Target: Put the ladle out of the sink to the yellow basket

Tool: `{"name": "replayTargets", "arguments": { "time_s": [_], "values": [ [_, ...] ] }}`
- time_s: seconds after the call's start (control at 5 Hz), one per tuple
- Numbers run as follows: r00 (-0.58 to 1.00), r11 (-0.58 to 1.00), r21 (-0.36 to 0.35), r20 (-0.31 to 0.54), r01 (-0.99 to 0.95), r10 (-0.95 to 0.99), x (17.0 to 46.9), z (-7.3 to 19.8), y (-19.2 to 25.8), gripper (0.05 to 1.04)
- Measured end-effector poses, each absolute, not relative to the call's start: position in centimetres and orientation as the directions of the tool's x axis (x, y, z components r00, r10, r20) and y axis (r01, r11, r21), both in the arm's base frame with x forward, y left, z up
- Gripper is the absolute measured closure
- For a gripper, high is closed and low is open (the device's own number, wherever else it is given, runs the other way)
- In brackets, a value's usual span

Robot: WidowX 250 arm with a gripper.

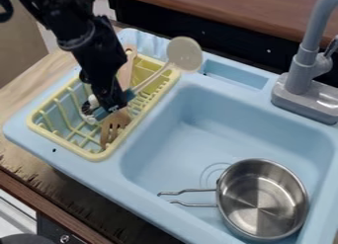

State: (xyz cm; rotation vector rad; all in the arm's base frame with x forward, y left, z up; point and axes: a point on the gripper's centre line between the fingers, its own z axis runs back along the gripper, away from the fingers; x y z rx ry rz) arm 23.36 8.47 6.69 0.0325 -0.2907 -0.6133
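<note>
Cream-headed and blue-handled, the ladle (184, 54) slants across the yellow basket (96, 155), its head out past the rim, likely because it is too long to lie fully inside. The gripper (113, 107) is down at the blue handle, a sensible spot for lowering that end among the ribs; whether it grips or has let go, I cannot tell. The wooden fork (115, 125) sits just beside, so a tangle is possible. In the sink (188, 139), the pan (263, 198) can stay, being no part of the job.
</note>
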Motion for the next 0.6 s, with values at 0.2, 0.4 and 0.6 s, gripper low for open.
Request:
{"name": "replayTargets", "arguments": {
  "time_s": [0.2,0.4,0.6],
  "values": [
    [0.731,0.778,0.173,0.269,0.604,-0.627,22.5,5.4,9.1,0.908],
    [0.671,0.727,0.217,0.282,0.652,-0.686,21.4,4.2,9.3,0.908],
    [0.641,0.698,0.204,0.284,0.686,-0.713,20.8,4.1,9.6,0.908]
  ]
}}
